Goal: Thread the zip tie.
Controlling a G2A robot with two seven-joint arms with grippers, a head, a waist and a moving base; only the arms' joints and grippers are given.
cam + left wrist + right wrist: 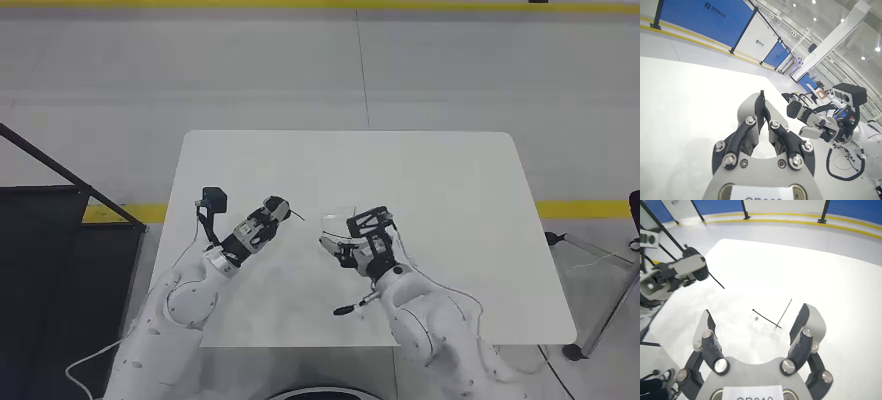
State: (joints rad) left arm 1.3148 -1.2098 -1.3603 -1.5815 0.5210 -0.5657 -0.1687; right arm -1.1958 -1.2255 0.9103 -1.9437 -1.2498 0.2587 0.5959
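L gripper [762, 103] is seen closed, its pads pressed together on a black zip tie [717, 281]. The tie's thin tail is seen sticking out past the fingertips, free in the air above the table [450, 180] and aimed roughly twd the R gripper [756, 313]. How much of the tie is hidden btwn the pads cannot be told.

R gripper is held wide open, its fingers [803, 317] well apart. A second zip tie [767, 319] is seen lying flat on the table below the open jaws, in the gap btwn them as viewed from the R wrist, and it is touched by neither finger. One end of it is crossed by a thin grey line [784, 311]; whether that is a shadow or another strip cannot be told. A small grey speck [756, 318] is noted just beside the second tie.

In the top view, L gripper is placed a bit left of frame centre, and R gripper just right of centre and slightly lower. The two are near each other but apart, w/ tips turned twd one another. Both are held over the near-middle part of the white table, which takes up the centre of the frame. A yellow floor line [590, 208] is seen at mid-height on the right of the frame, and a dark panel [40, 270] at lower left.
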